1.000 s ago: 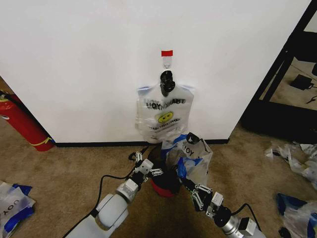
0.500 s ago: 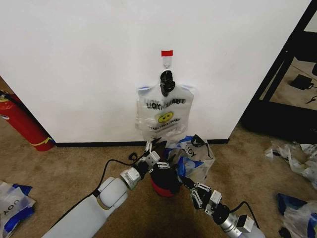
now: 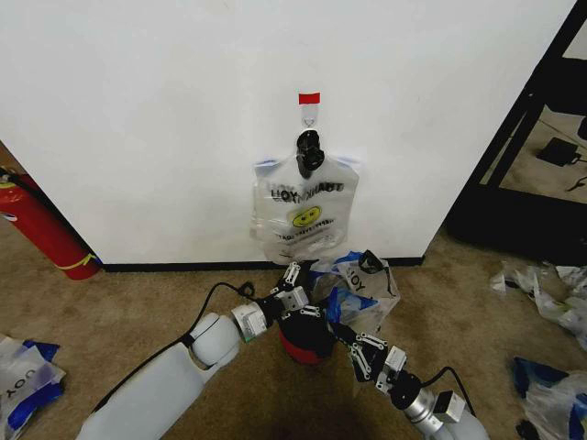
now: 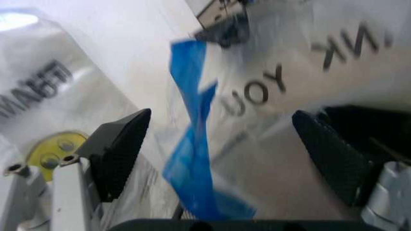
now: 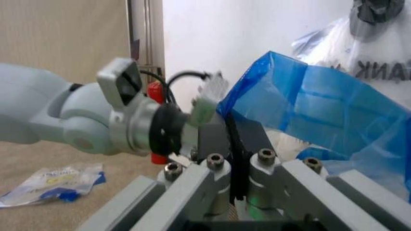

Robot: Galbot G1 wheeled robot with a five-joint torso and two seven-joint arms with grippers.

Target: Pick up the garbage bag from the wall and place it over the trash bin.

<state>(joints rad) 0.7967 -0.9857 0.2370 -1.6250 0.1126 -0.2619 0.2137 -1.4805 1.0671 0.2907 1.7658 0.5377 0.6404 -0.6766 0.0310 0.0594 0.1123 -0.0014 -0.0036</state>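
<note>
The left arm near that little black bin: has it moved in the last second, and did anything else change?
Yes. The left pincer has reached forward past the black wire-mesh trash bin with the red base toward the blue edge of the see-through smiley garbage bag, open around it. The right pincer stays clamped on the bag at the bin's rim. The clipped bundle of smiley bags on the white wall has not moved.

The trash bin (image 3: 305,337) is mostly hidden behind the two arms and the garbage bag (image 3: 359,291); its rim cannot be made out. In the left wrist view the bag's lettering and blue strip (image 4: 196,139) are blurred. The fire extinguisher (image 3: 41,229) is cut off at the frame's left edge. The print below the hanging bundle's (image 3: 304,213) smiley is too small to read.
</note>
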